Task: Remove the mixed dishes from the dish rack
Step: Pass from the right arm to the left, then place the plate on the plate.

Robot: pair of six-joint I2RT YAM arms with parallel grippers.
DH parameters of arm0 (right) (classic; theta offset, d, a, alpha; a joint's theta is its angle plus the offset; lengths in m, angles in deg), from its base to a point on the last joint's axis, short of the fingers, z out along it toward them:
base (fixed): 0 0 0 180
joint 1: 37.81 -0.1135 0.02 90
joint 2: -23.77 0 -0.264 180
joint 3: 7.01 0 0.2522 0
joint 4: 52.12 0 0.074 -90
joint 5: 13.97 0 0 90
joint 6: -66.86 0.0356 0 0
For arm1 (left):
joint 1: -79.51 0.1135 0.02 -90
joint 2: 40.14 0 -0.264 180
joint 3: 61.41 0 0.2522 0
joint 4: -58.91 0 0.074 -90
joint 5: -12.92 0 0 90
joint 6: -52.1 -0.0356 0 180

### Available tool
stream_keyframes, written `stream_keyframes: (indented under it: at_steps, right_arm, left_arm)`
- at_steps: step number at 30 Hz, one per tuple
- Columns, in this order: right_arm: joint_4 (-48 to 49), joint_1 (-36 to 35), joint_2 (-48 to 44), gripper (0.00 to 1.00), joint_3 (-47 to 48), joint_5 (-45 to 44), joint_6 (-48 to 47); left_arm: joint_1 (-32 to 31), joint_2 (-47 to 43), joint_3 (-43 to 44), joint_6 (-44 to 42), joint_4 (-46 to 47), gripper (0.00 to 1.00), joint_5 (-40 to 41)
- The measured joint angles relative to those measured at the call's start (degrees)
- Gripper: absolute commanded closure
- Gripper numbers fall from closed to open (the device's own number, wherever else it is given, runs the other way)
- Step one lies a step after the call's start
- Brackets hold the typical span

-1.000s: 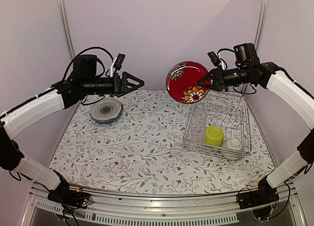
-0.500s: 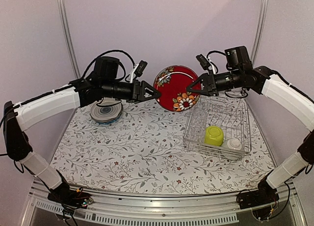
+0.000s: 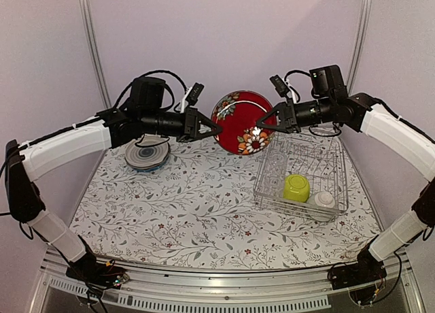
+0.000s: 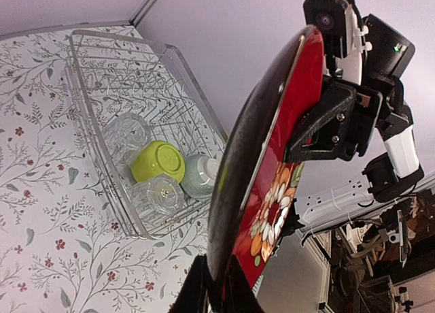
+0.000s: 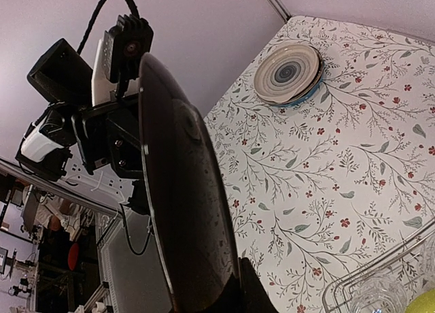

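Top external: clamping red plate (image 3: 239,122) with left tool (image 3: 216,130), right tool (image 3: 262,122); done with two plates (image 3: 147,154); left with bowls (image 3: 296,188), glasses (image 3: 274,165).

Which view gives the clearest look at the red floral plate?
Top external: the red floral plate shows most of its patterned face. Left wrist sees it nearly edge-on; right wrist only its dark back.
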Motion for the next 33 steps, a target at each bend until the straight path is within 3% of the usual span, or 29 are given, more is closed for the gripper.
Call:
stream_keyframes:
  at_steps: [1, 5, 7, 8, 11, 23, 33]
  right_arm:
    - [0.00, 0.00, 0.00, 0.94, 0.00, 0.00, 0.00]
    - [0.50, 0.00, 0.00, 0.52, 0.00, 0.70, 0.63]
    - [1.38, -0.04, -0.02, 0.23, 0.02, 1.33, 1.53]
    - [1.60, -0.07, -0.02, 0.15, 0.02, 1.40, 1.92]
    - [1.90, -0.09, -0.02, 0.02, 0.02, 1.16, 1.92]
    - [-1.95, 2.12, -1.14, 0.01, 0.70, -3.19, -0.24]
    - [-6.19, 4.59, -4.76, 0.01, 0.63, -5.68, -2.38]
  left_arm:
    - [0.00, 0.00, 0.00, 0.37, 0.00, 1.00, 0.02]
    - [0.07, -0.02, -0.24, 0.55, 0.52, 1.00, 0.20]
    - [0.09, 0.00, -0.70, 0.35, 0.68, 1.00, 0.13]
    - [0.26, -0.02, -1.14, 0.37, 0.98, 1.00, 0.00]
    - [1.01, -0.02, -2.97, 1.22, 2.01, 1.00, -0.39]
    - [13.29, -1.11, -10.14, 7.37, 7.37, 1.00, -1.01]
    - [28.44, -4.50, -14.75, 12.50, 5.90, 1.00, 6.34]
